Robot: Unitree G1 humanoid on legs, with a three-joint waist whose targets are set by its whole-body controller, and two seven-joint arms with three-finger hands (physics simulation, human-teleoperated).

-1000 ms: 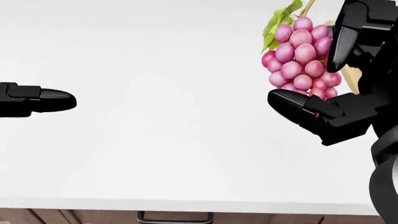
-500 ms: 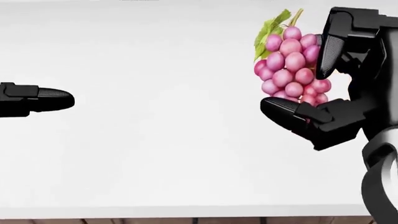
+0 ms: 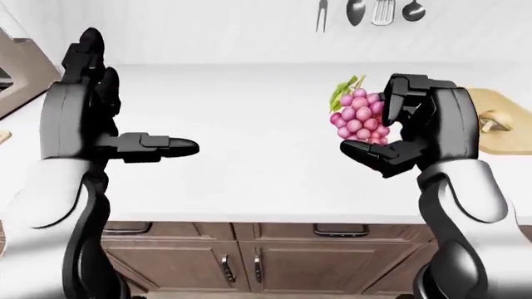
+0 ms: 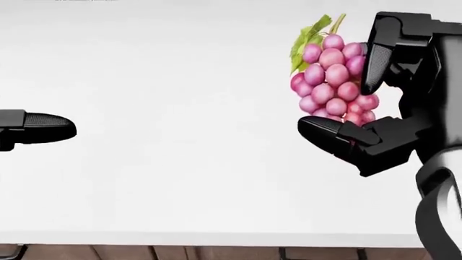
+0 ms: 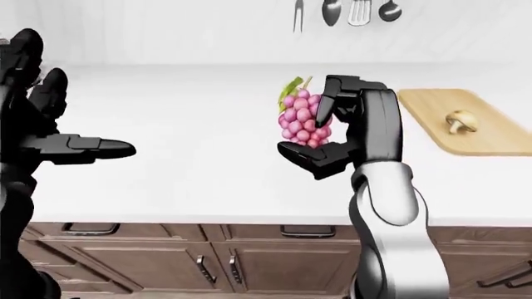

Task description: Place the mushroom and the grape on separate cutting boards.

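Observation:
A pink grape bunch with a green leaf hangs above the white counter, and my right hand is shut on it, fingers above and thumb below. In the right-eye view the same grape bunch sits left of a wooden cutting board at the counter's right end. A brown mushroom lies on that board. My left hand is open at the left, one finger pointing right, holding nothing.
Utensils hang on the wall at the top. Wooden cabinet doors and drawers run under the counter edge. A stove corner shows at the far left of the left-eye view.
The right hand with the grape bunch has shifted slightly left. The left hand's finger sits a little lower and farther left in the head view, and the counter edge has moved, so the camera shifted.

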